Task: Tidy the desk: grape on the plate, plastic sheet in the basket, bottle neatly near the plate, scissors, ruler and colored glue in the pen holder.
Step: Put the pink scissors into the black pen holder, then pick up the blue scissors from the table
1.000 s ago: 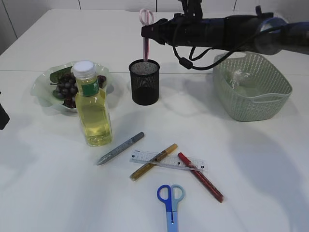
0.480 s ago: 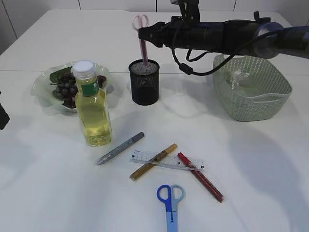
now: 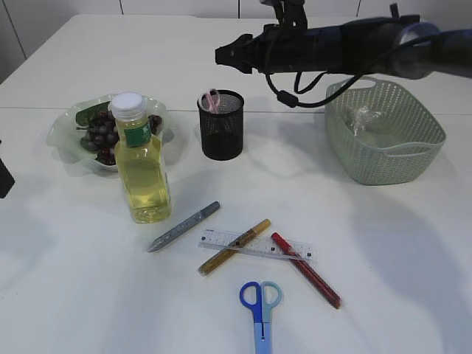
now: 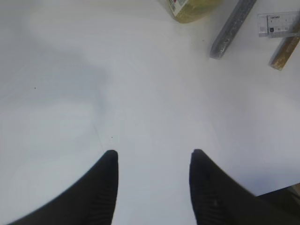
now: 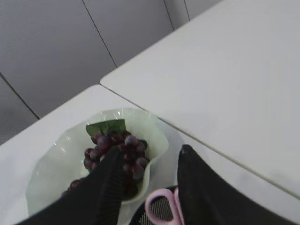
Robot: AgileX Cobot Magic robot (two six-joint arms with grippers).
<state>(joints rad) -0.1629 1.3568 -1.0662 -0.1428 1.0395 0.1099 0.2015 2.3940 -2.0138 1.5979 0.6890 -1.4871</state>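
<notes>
Pink scissors (image 3: 210, 101) stand in the black mesh pen holder (image 3: 221, 129), handles up. My right gripper (image 3: 223, 55) hangs above the holder, open and empty; in the right wrist view the gripper (image 5: 151, 151) has the pink handles (image 5: 161, 206) just below its fingers. The grapes (image 3: 102, 136) lie on the green plate (image 3: 63, 133), and the bottle (image 3: 141, 162) of yellow liquid stands next to the plate. The plastic sheet (image 3: 366, 118) is in the basket (image 3: 383, 158). Ruler (image 3: 284, 251), grey glue (image 3: 184, 226), gold glue (image 3: 221, 255), red glue (image 3: 310, 282) and blue scissors (image 3: 260, 310) lie on the table. My left gripper (image 4: 152, 154) is open over bare table.
The left wrist view shows the bottle's base (image 4: 192, 7), the grey glue (image 4: 234, 28), the ruler's end (image 4: 279, 24) and the gold glue (image 4: 286, 51) at its top right. A seam between two tabletops (image 5: 225, 145) runs behind the holder.
The pink scissors left my right gripper and dropped down into the pen holder. The right jaws opened wider and the gripper stayed at about the same height. The left gripper stayed still.
</notes>
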